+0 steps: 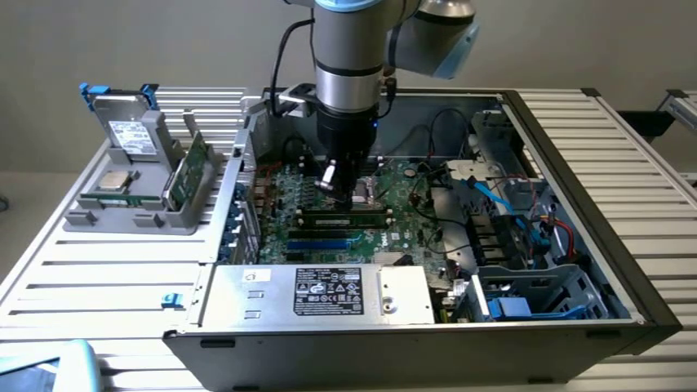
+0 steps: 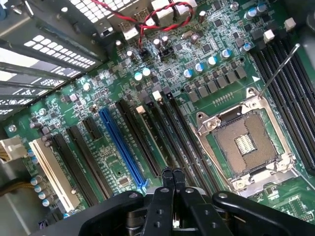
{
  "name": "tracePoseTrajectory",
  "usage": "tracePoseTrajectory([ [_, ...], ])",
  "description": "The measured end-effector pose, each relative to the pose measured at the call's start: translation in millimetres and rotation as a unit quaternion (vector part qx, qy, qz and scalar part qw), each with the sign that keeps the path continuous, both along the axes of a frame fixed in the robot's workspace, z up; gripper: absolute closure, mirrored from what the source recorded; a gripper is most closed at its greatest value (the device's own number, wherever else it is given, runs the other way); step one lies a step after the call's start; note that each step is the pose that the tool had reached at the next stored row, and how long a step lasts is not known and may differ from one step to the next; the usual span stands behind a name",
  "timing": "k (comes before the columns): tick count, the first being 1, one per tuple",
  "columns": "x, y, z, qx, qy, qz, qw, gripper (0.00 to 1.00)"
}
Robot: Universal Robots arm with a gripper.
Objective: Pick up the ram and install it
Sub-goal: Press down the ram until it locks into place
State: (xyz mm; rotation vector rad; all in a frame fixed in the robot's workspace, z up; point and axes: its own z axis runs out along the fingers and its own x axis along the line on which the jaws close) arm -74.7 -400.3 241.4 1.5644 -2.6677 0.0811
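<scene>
Black end effector (image 2: 172, 173) (tips pinched together, empty) hovers over glossy green motherboard (image 2: 206, 78) — long dark slots (image 2: 177, 132).

Even, soft light fills the room, casting faint shadows. Inside the computer case (image 1: 566, 269) it is dimmer. The motherboard (image 2: 123, 93) up close appears bright, with slight glare.

Printed black label (image 1: 330, 291) on the silver power supply box (image 1: 316, 294) at the front of the computer case (image 1: 566, 327): rows of small print and certification marks, too fine to read. Small white sticker (image 1: 257, 276) just beside that label, also illegible. Pale label (image 1: 135, 137) on the grey drive (image 1: 133, 135) standing in the holder well apart from the case, unreadable. No legible markings on the motherboard (image 2: 197, 73).
</scene>
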Motion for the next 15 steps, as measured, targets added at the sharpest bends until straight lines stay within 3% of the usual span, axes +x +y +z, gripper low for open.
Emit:
tracePoseTrajectory([
  [7, 0.0, 0.0, 0.1, 0.0017, -0.0004, -0.044, 0.9990, 0.89],
  [15, 0.0, 0.0, 0.1, 0.0042, -0.0015, -0.087, 0.9962, 0.89],
])
